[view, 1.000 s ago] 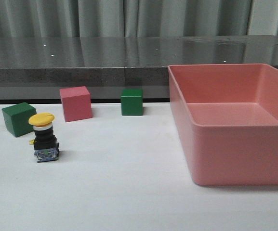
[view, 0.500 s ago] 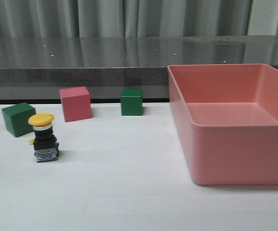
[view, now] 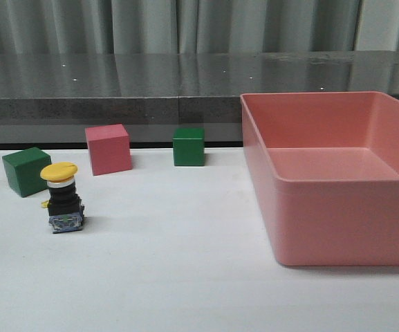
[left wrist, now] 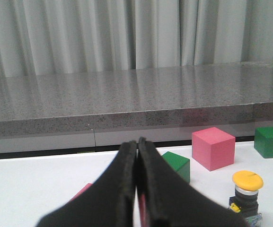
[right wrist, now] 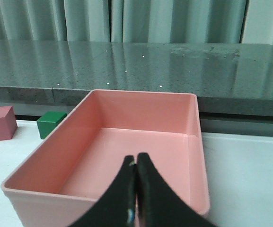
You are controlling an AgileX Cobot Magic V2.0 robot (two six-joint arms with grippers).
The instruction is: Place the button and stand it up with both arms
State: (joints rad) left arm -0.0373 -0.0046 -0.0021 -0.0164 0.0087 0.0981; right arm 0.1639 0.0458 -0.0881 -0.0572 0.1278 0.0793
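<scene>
The button (view: 63, 199) stands upright on the white table at the left, yellow cap on top, black body, bluish-grey base down. It also shows in the left wrist view (left wrist: 246, 194). Neither arm shows in the front view. My left gripper (left wrist: 137, 144) is shut and empty, back from the button and off to one side of it. My right gripper (right wrist: 136, 160) is shut and empty, in front of the pink bin (right wrist: 56, 163).
The pink bin (view: 303, 194) fills the right side of the table. A green cube (view: 25, 171), a pink cube (view: 108, 149) and a second green cube (view: 189, 146) stand behind the button. A grey stone ledge (view: 116, 97) runs along the back.
</scene>
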